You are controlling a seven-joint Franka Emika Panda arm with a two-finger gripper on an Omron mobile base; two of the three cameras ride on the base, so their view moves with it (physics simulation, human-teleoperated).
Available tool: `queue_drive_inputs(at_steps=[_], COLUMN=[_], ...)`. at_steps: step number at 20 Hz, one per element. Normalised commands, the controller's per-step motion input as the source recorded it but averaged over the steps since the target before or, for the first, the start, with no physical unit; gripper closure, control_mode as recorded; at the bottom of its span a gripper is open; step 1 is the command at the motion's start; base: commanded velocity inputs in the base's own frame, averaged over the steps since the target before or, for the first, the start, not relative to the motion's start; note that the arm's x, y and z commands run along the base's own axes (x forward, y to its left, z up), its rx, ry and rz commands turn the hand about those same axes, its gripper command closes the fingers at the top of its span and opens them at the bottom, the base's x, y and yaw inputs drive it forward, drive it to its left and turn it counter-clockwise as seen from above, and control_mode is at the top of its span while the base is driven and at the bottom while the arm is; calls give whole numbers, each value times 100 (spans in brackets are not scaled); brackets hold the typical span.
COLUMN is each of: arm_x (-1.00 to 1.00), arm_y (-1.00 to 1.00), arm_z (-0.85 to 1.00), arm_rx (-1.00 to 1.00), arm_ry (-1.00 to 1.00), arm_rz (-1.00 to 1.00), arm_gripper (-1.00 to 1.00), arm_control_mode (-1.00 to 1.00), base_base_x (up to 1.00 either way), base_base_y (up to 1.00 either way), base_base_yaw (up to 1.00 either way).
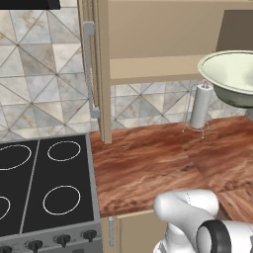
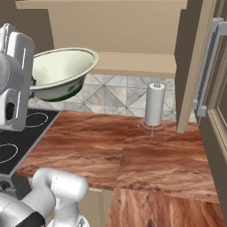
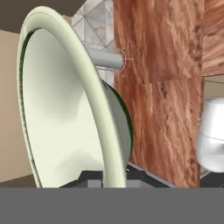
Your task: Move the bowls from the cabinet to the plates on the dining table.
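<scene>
the tool (image 3: 111, 177) is clamped on the rim of a pale green-white round ceramic bowl (image 2: 62, 71), holding it in the air above the glossy reddish-brown wood-grain worktop (image 2: 133, 150), in front of the open tan-beige wooden wall cabinet (image 1: 148, 49). beyond the bowl a grey paper-towel roll on a wire stand (image 2: 154, 106) is upright on the worktop near the tiled wall. a black stove top (image 1: 44, 183) lies to one side of the tool.

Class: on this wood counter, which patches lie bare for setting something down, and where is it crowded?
Bare: the counter between the stove and the paper towel holder, and its near edge. Crowded: around the holder, below the green-white bowl.
</scene>
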Motion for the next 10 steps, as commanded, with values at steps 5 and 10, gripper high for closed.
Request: queue_drive_inputs(at_steps=[5, 10], arm_x=[0, 0], arm_y=[0, 0], arm_z=[0, 0], arm_rx=[0, 0], arm_ry=[0, 0], arm_rz=[0, 0], arm_gripper=[100, 100], arm_control_mode=[100, 100], base_base_x=[-43, -57], base_base_y=[1, 5], base_base_yaw=[-9, -3])
